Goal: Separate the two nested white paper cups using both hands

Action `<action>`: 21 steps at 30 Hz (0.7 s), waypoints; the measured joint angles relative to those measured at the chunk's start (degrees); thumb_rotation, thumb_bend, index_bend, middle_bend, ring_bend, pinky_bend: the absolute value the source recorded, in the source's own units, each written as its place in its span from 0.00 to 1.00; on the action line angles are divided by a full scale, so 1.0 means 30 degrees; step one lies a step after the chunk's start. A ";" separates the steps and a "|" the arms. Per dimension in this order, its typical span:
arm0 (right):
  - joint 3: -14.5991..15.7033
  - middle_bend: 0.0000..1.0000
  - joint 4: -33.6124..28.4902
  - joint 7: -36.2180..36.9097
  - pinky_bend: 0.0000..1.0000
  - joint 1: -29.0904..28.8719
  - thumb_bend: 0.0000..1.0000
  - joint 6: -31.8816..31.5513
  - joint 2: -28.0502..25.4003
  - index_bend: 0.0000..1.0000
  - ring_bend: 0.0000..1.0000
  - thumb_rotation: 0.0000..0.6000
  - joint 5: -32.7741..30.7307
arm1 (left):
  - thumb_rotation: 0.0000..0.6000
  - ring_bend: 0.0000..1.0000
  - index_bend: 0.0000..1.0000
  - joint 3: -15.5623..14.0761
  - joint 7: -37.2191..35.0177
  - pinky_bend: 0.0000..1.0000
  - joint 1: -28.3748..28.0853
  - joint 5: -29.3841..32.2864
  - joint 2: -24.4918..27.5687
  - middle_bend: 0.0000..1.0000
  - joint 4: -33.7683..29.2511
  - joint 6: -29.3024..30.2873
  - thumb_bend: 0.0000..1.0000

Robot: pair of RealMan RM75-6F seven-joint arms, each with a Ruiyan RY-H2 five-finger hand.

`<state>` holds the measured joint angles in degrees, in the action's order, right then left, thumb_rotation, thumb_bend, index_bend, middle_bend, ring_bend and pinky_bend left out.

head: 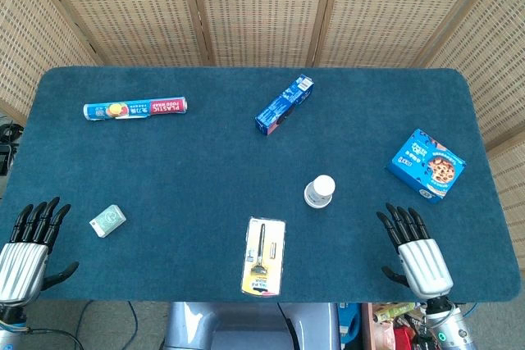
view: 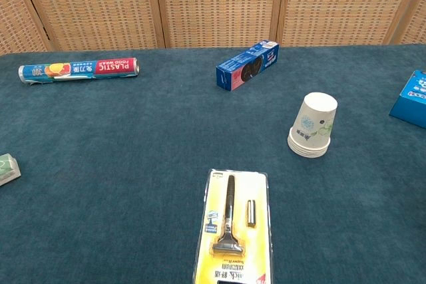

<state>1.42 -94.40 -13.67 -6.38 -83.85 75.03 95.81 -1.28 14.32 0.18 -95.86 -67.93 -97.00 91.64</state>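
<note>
Head view: the nested white paper cups (head: 320, 191) sat upside down right of frame centre, up-left of the silver right hand (head: 417, 254) at lower right, clearly nearer it than the left hand (head: 27, 245) at lower left. Both hands were spread and empty.

Chest view: cups stood mid-right, long axis roughly upright; no hands showed.

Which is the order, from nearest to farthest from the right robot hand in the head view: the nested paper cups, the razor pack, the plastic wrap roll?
Measured from the right robot hand:
1. Nested paper cups, upside down, just left of and beyond the hand.
2. Razor pack, at the near edge, middle of the table.
3. Plastic wrap roll, far left corner area.
</note>
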 measured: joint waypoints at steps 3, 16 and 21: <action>0.0003 0.00 -0.0024 0.0006 0.00 0.0010 0.11 -0.0045 -0.0017 0.03 0.00 1.00 0.0043 | 1.00 0.00 0.00 0.0046 -0.0070 0.00 0.0008 0.0016 0.0021 0.00 0.0007 0.0074 0.14; 0.0061 0.00 -0.0141 0.0071 0.00 0.0049 0.11 -0.0078 -0.0095 0.03 0.00 1.00 0.0112 | 1.00 0.00 0.00 0.0024 -0.0107 0.00 -0.0043 -0.0050 0.0118 0.00 -0.0106 0.0023 0.14; 0.0063 0.00 -0.0183 0.0257 0.00 0.0054 0.11 -0.0108 -0.0155 0.03 0.00 1.00 0.0136 | 1.00 0.00 0.00 0.0019 -0.0038 0.00 -0.0039 -0.0084 0.0099 0.00 -0.0118 0.0060 0.14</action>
<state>1.61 -94.95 -12.91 -6.22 -84.18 74.56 96.22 -1.23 14.21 0.07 -96.12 -67.64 -97.36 91.82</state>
